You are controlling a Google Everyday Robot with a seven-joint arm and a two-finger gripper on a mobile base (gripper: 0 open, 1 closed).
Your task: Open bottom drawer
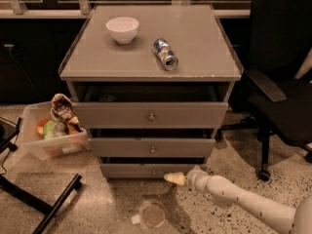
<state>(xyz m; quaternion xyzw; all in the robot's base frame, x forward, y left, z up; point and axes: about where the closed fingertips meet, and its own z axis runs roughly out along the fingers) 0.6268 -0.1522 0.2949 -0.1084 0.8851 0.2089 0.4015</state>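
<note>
Floor: pale speckled stone under dim, warm light. A grey cabinet stands in front of dark glazed panels crossed by a pale rail. A black office chair is right of the cabinet, a clear plastic bin just beside its left side, and black stand legs at lower left. Gripper: low over the floor, close to the cabinet's base.

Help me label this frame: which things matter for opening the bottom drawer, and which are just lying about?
Job: slim grey bottom drawer with small round metal knob; pale gripper low beside that knob.
Lying about: white bowl, silver can on its side, clear plastic bin, black office chair.
</note>
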